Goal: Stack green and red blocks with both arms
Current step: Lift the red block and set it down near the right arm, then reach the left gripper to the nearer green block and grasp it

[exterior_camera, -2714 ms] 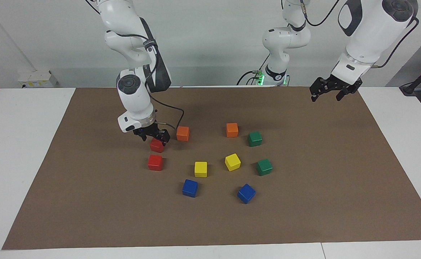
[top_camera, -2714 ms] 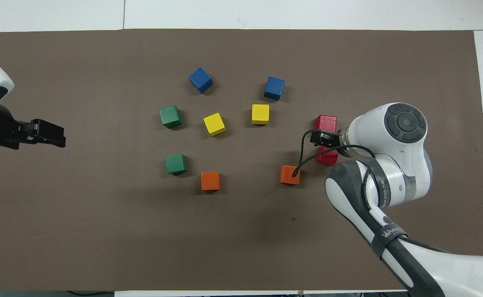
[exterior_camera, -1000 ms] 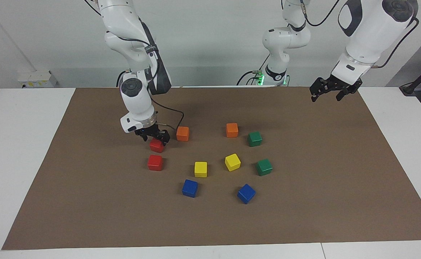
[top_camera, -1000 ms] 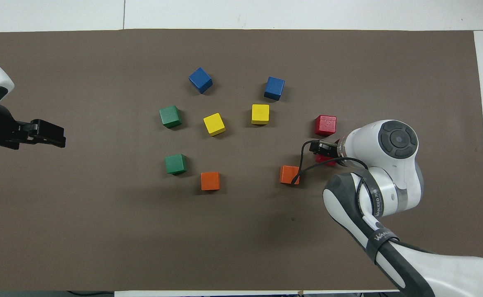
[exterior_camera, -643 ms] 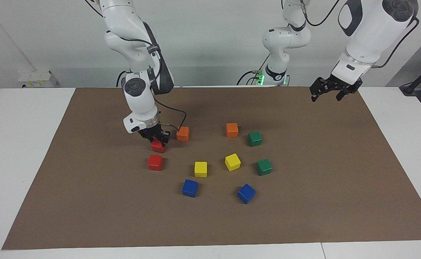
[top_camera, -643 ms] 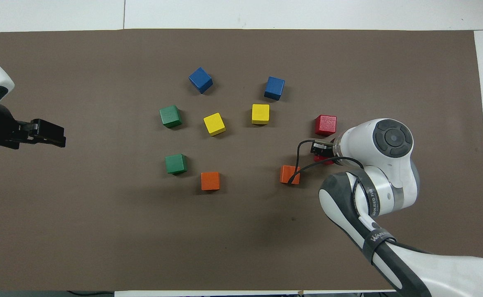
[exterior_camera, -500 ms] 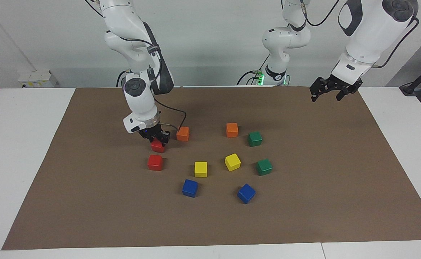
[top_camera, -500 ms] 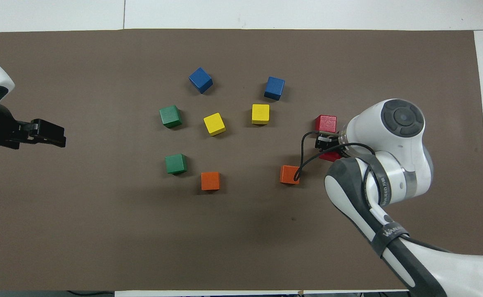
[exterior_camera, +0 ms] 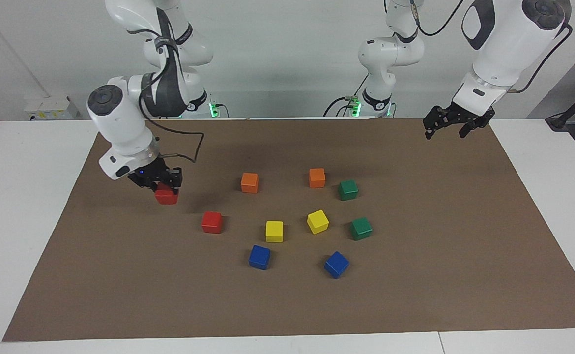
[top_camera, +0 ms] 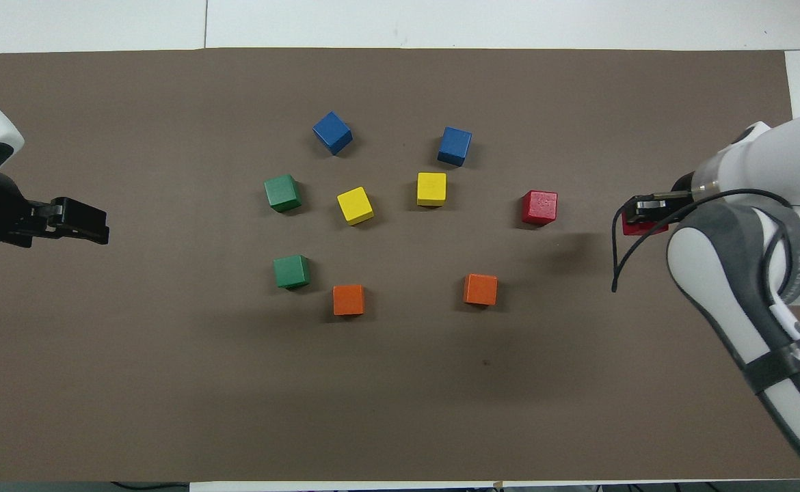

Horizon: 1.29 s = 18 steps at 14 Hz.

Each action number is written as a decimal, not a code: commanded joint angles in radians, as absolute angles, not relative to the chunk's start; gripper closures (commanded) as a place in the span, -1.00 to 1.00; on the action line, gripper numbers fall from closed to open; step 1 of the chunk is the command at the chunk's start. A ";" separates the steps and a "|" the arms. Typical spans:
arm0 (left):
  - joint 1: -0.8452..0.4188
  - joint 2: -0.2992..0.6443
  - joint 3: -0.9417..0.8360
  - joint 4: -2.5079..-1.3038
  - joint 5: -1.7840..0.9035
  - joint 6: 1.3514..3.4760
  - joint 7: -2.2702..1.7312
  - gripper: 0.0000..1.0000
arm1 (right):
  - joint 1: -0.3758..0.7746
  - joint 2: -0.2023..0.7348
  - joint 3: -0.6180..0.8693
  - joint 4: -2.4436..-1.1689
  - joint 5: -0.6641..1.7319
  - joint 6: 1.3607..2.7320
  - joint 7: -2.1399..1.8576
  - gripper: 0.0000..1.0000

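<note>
My right gripper [exterior_camera: 162, 186] is shut on a red block [exterior_camera: 166, 195] and holds it a little above the mat, toward the right arm's end of the table. In the overhead view the right gripper [top_camera: 646, 210] covers most of that red block [top_camera: 639, 227]. The other red block [exterior_camera: 212, 221] rests on the mat. Two green blocks [exterior_camera: 348, 190] [exterior_camera: 360, 228] sit toward the left arm's end, one nearer to the robots than the other. My left gripper [exterior_camera: 452, 129] hangs open and waits over the mat's edge at the left arm's end.
Two orange cubes [exterior_camera: 249, 182] [exterior_camera: 317, 177], two yellow cubes [exterior_camera: 274, 231] [exterior_camera: 318, 221] and two blue cubes [exterior_camera: 259, 257] [exterior_camera: 336, 264] stand between the red and green blocks. All lie on a brown mat [exterior_camera: 415, 295] on a white table.
My right gripper shut on the red block beside the orange cube, lifted it and carried it toward the right arm's end of the table. The left arm has not moved.
</note>
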<state>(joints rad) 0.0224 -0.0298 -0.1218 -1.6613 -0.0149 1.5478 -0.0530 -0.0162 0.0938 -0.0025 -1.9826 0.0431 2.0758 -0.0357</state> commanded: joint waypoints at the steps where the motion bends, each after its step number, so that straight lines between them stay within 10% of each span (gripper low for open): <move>1: 0.011 -0.049 -0.120 -1.671 -0.014 1.534 -0.052 -1.00 | -0.096 0.110 0.011 -2.002 0.037 2.143 -0.159 1.00; 18: -0.192 -0.038 -0.129 -1.942 -0.026 1.883 -0.500 -1.00 | -0.169 0.205 0.011 -2.074 0.040 2.290 -0.256 1.00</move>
<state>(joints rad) -0.1595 -0.0211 -0.1402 -1.8793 -0.0204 1.8196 -0.4255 -0.1466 0.1852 0.0026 -2.0648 0.0428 2.2491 -0.2453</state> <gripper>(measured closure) 0.000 0.454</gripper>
